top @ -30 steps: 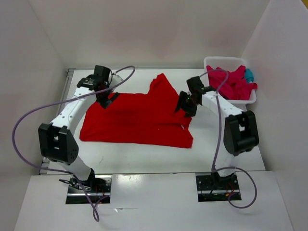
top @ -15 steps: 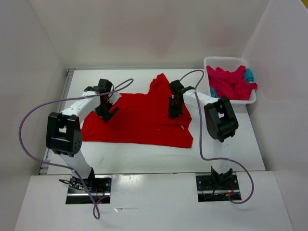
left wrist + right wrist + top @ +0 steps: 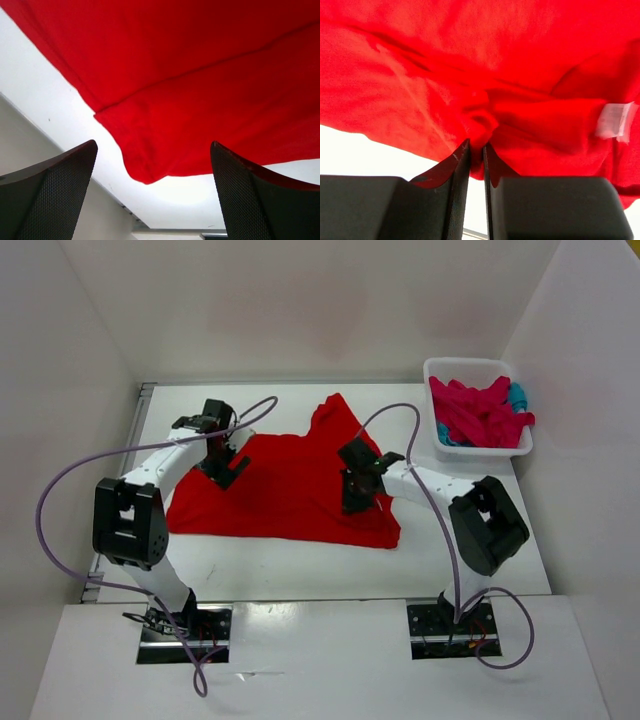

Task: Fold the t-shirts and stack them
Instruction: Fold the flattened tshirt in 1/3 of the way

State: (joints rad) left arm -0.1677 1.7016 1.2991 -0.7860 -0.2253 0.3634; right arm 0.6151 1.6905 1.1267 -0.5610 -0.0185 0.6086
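A bright red t-shirt (image 3: 285,485) lies spread on the white table, one sleeve pointing to the back. My left gripper (image 3: 222,466) hovers over its left sleeve, jaws open wide; in the left wrist view the sleeve tip (image 3: 145,165) lies between the two fingers (image 3: 55,195) untouched. My right gripper (image 3: 355,498) is down on the shirt's right part, shut on a pinched fold of red cloth (image 3: 480,125). A white label (image 3: 615,120) shows beside that fold. A crimson-pink t-shirt (image 3: 480,415) and a teal-blue one (image 3: 517,395) lie bunched in the basket.
The white lattice basket (image 3: 440,445) stands at the back right of the table. White walls close in the table at the back and both sides. A purple cable loops off each arm.
My right gripper swung from the shirt's right edge onto the cloth, closed on a fold and drew toward the near side. My left gripper shifted slightly over the left sleeve and stayed open.
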